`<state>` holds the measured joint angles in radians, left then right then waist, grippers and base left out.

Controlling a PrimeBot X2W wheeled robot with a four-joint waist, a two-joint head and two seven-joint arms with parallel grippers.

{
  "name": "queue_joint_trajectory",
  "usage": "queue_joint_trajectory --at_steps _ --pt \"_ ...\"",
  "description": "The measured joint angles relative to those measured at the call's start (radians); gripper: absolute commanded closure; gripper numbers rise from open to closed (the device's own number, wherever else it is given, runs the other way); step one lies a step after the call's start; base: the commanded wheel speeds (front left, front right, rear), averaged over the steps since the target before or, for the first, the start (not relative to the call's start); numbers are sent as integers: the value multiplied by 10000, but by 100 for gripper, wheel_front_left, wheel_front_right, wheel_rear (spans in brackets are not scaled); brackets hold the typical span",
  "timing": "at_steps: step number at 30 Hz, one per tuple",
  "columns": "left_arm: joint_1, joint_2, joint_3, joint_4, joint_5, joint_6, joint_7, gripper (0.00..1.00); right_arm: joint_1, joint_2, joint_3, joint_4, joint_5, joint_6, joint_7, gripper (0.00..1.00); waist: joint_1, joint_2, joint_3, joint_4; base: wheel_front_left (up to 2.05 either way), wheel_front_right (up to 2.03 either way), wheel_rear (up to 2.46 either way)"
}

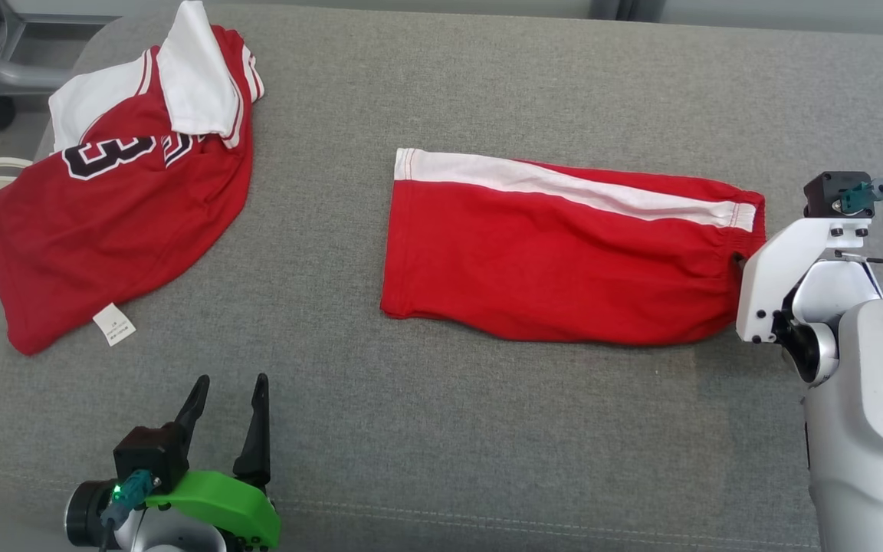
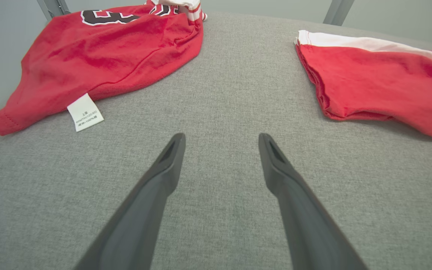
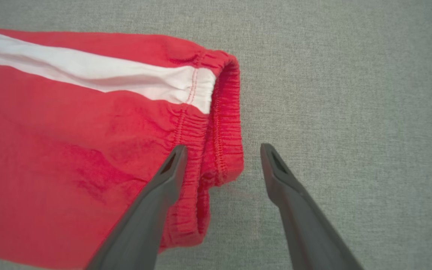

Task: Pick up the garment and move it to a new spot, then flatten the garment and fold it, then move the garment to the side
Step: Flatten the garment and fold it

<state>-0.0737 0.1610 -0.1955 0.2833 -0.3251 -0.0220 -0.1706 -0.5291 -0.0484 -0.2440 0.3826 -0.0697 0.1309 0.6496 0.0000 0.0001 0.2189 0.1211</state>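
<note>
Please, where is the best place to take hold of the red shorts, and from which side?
Grip the elastic waistband of the red shorts, coming from the robot's right. It is the thick, gathered end nearest the open right end effector, whose fingers straddle its edge; probably easier to pinch than flat cloth.

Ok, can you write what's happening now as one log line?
shorts: folded flat, centre | jersey: crumpled, left | left pincer: open, above cushion | right pincer: open, at waistband
</note>
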Motion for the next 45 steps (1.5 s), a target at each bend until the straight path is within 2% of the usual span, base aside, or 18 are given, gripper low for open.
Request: queue_joint_trajectory --at_steps 16,26,27,28,29,30,33,41,45 --pt "-98 67 -219 150 -75 -44 -54 0 7 -4 -579 412 -25 -2 470 0 0 0 234 319 0 0 0" --pt "-198 81 -328 276 -174 -79 -63 0 -587 -25 -688 750 447 -4 1570 0 0 0 432 646 0 0 0" --pt "-201 81 -336 290 -178 -86 -65 0 -666 -38 -715 796 512 -4 1755 10 0 0 462 673 0 0 0" --pt "-210 81 -349 303 -198 -88 -65 0 -738 -42 -744 823 581 -4 1885 29 0 0 489 701 0 0 0" --pt "-224 81 -360 314 -230 -88 -65 0 -792 -42 -754 826 633 -4 1975 55 0 0 514 729 0 0 0" --pt "-245 81 -370 320 -247 -88 -67 0 -845 -42 -780 825 669 -4 2034 55 0 0 541 755 0 0 0" --pt "-301 75 -397 328 -249 -88 -69 0 -951 -33 -761 811 663 -4 2142 100 0 0 614 818 0 0 0" --pt "-410 71 -424 499 -345 -84 -146 0 -1106 25 -947 660 332 6 2366 100 0 0 681 828 0 0 0" --pt "-421 71 -462 522 -353 -46 -146 0 -1120 -4 -1220 414 -199 6 2711 100 0 0 658 791 0 0 0"
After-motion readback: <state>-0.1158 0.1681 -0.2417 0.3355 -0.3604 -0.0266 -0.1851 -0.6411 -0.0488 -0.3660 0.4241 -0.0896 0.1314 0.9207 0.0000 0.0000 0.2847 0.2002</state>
